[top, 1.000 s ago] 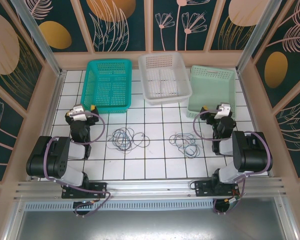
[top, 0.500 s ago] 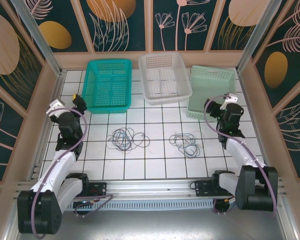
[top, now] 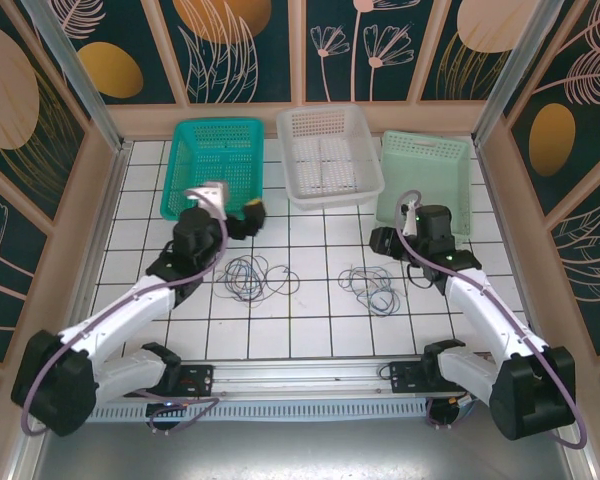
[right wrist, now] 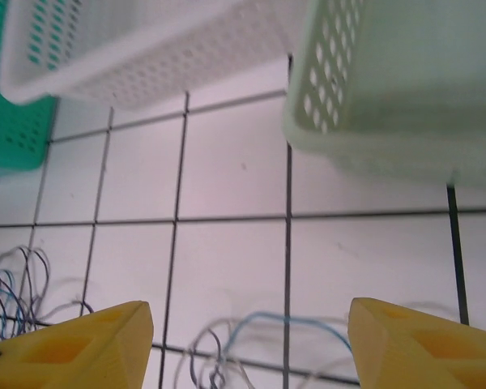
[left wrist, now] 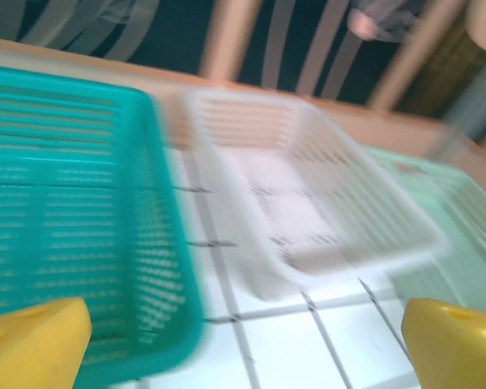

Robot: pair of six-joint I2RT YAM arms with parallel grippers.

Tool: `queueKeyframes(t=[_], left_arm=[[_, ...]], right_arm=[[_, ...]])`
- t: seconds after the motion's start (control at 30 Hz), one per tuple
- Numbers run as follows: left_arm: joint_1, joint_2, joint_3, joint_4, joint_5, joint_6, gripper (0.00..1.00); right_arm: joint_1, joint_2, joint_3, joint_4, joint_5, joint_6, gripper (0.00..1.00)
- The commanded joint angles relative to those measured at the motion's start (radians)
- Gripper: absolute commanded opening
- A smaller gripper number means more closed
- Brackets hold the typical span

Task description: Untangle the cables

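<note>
The cables lie on the white tiled table in two tangles of thin grey, blue and black loops, a left tangle (top: 252, 277) and a right tangle (top: 373, 285). My left gripper (top: 242, 218) hovers by the teal basket's front right corner, behind the left tangle. In the blurred left wrist view its gripper (left wrist: 243, 356) is open, yellow fingertips (left wrist: 32, 340) wide apart and nothing between them. My right gripper (top: 385, 240) hangs behind the right tangle. In the right wrist view its gripper (right wrist: 249, 348) is open above a blue loop (right wrist: 292, 320) of the cables.
Three baskets stand in a row at the back: teal (top: 216, 128), white (top: 325, 113) and pale green (top: 425, 145). Wooden walls and aluminium posts close in the table on both sides. Open tiles lie between the two tangles and in front of them.
Both arms have swung inward from the side walls. The left gripper went right to the teal basket's front corner, the right gripper left and nearer to the right tangle.
</note>
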Motion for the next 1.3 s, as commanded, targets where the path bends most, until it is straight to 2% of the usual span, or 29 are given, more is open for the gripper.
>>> queueKeyframes(t=[0.0, 0.07, 0.17, 0.27, 0.33, 0.4, 0.5, 0.57, 0.67, 0.77, 1.1, 1.27], left_arm=[[-0.065, 0.081, 0.057, 0.008, 0.206, 0.032, 0.97], [-0.116, 0.137, 0.082, 0.018, 0.263, -0.008, 0.96], [-0.21, 0.236, 0.131, 0.011, 0.286, -0.072, 0.96], [-0.265, 0.352, 0.184, 0.038, 0.37, -0.213, 0.92], [-0.292, 0.408, 0.184, 0.131, 0.444, -0.314, 0.9], [-0.312, 0.454, 0.182, 0.206, 0.455, -0.399, 0.89], [-0.32, 0.512, 0.206, 0.224, 0.452, -0.49, 0.87], [-0.321, 0.562, 0.228, 0.245, 0.493, -0.558, 0.85], [-0.323, 0.652, 0.234, 0.382, 0.576, -0.696, 0.83], [-0.324, 0.713, 0.247, 0.453, 0.611, -0.79, 0.79], [-0.333, 0.722, 0.235, 0.358, 0.59, -0.86, 0.77], [-0.335, 0.774, 0.262, 0.363, 0.625, -0.898, 0.7]], right_arm=[[0.005, -0.001, -0.017, -0.104, -0.009, 0.073, 0.65], [0.005, -0.023, -0.041, -0.069, -0.005, 0.1, 0.65], [0.003, -0.036, -0.062, 0.001, 0.009, 0.129, 0.66], [0.004, -0.008, -0.051, 0.032, 0.016, 0.136, 0.66], [0.002, 0.017, -0.036, 0.032, 0.03, 0.131, 0.66], [0.003, 0.03, -0.028, 0.031, 0.042, 0.122, 0.66], [0.0, 0.015, -0.036, 0.039, 0.07, 0.119, 0.66], [-0.002, -0.001, -0.048, 0.052, 0.086, 0.119, 0.66], [-0.006, -0.031, -0.063, 0.068, 0.115, 0.122, 0.66], [-0.018, -0.056, -0.073, 0.06, 0.14, 0.121, 0.67], [-0.071, -0.09, -0.116, 0.075, 0.118, 0.113, 0.68], [-0.078, -0.096, -0.121, 0.072, 0.143, 0.11, 0.68]])
